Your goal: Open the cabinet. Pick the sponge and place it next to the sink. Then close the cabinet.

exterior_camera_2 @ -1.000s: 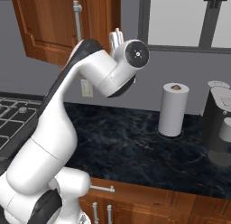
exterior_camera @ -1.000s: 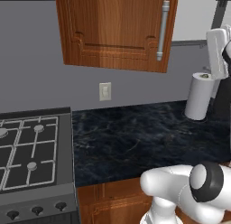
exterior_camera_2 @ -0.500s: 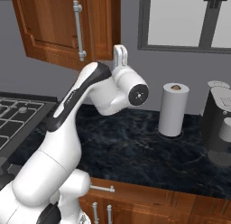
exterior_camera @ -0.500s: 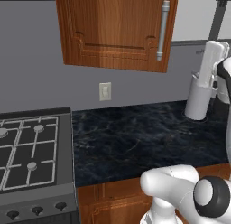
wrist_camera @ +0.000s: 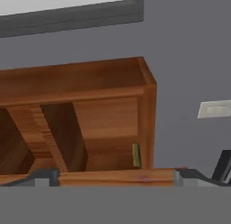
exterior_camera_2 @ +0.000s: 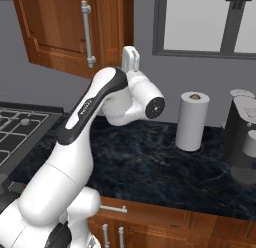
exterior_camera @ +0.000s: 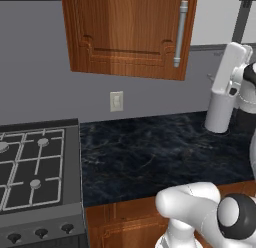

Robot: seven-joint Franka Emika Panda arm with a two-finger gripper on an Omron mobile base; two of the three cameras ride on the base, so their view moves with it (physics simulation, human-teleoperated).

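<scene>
The cabinet (exterior_camera: 131, 33) hangs on the grey wall above the desk (exterior_camera: 150, 157), its door standing open and the long silver handle (exterior_camera: 180, 34) upright near its right edge. A pale wall switch (exterior_camera: 116, 101) sits just below it. The desk is dark marbled stone with wooden fronts (exterior_camera_2: 165, 231) underneath; a stove (exterior_camera: 31, 167) with black grates adjoins it on the left. Toward the right stand a white paper towel roll (exterior_camera_2: 193, 121) and a dark coffee machine (exterior_camera_2: 242, 142), beneath a grey-framed window (exterior_camera_2: 207, 23). The arm reaches up beside the cabinet, and the tool (exterior_camera_2: 131, 58) points upward near the handle, released and holding nothing. In the hand view the cabinet appears rolled sideways.
</scene>
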